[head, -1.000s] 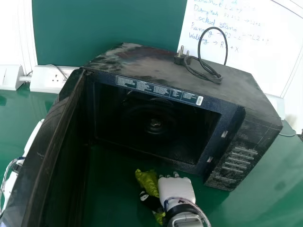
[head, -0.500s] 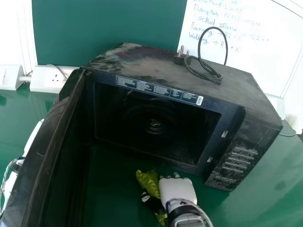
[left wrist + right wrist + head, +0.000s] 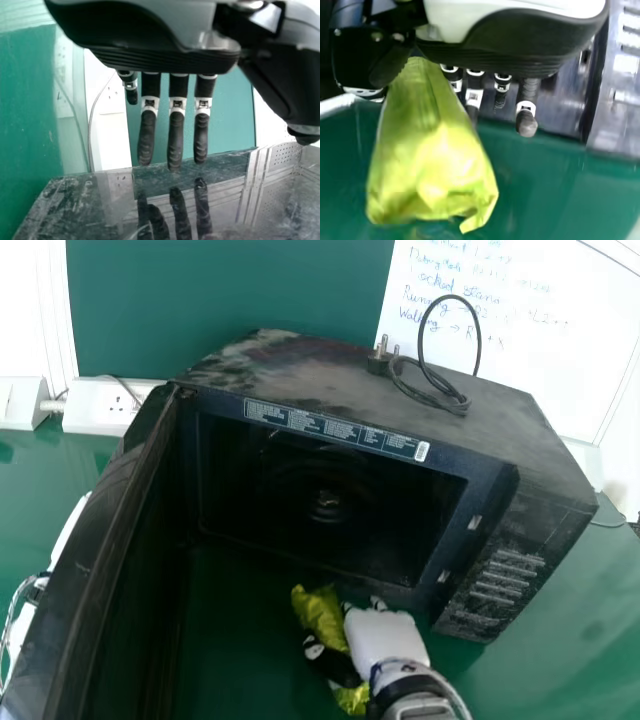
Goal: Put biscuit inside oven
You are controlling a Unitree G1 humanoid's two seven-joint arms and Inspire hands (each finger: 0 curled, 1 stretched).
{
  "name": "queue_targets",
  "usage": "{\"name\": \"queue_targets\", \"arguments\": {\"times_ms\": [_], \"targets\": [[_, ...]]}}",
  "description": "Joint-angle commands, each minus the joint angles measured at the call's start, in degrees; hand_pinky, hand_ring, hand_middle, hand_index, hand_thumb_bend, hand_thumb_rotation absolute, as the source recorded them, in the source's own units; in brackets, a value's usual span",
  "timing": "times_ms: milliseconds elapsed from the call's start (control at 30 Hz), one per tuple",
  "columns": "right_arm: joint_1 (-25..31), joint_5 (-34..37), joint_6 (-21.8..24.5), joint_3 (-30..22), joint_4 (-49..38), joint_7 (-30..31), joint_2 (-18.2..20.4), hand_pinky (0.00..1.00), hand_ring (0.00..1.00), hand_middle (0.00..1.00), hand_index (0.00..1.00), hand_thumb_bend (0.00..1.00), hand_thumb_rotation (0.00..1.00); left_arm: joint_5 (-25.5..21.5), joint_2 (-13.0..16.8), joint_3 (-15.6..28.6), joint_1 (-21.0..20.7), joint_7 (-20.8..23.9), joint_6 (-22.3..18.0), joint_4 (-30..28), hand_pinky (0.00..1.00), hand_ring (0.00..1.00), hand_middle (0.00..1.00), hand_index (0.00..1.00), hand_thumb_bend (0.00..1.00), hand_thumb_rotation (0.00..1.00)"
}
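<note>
Biscuit packet [image 3: 320,620]: yellow-green wrapper, at lower centre of the head view, in front of the oven and outside it.
Right hand [image 3: 387,638]: just right of the packet at the bottom of the head view; its thumb and fingers [image 3: 526,121] appear closed narrowly on one end of the wrapper, the rest hanging free.
Left hand [image 3: 150,42]: in the left wrist view, just above a dusty, glossy panel, probably the door's outer face; fingers extended, holding nothing.
Microwave oven [image 3: 300,370]: black and dusty, across the middle of the head view, standing on the green worktop [image 3: 540,670]; a plug [image 3: 379,363] rests on its top.
Oven door [image 3: 90,580]: swung wide open, running down the left side of the head view.
Oven cavity [image 3: 390,525]: open at the centre, its dark mouth just above the packet and right hand in the frame.
Done: door open, packet apparently in the right hand.
Left to do: bring the packet up over the sill, move it well inside, release it and withdraw the hand; closing the door may follow, though the task does not ask for it.
Progress: roughly midway, I judge; the insertion itself remains.
</note>
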Motion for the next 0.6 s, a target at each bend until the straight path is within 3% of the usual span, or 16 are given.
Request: {"name": "queue_targets", "arguments": {"times_ms": [0,300,567], "targets": [[-1.6,1.1,0.2,-1.0,-1.1,-1.6,0.3,0.08,0.16,0.47,0.51,0.53,0.0,-0.9,-0.2,0.0,0.1,-0.4,0.5,-0.5,0.31,0.35,0.42,0.49,0.52,0.07],[-8.2,2.3,0.7,-3.1,1.0,-2.6,0.2,0.07,0.15,0.47,0.49,0.53,0.0,-0.9,-0.3,-0.1,0.0,-0.8,0.1,-0.2,0.31,0.35,0.42,0.49,0.52,0.07],[-12.9,5.0,1.8,-4.4,3.9,-7.5,0.0,0.08,0.16,0.47,0.49,0.53,0.0,-1.2,-0.1,-0.1,-0.4,-1.5,-0.6,0.8,0.31,0.35,0.42,0.49,0.52,0.07]]}}
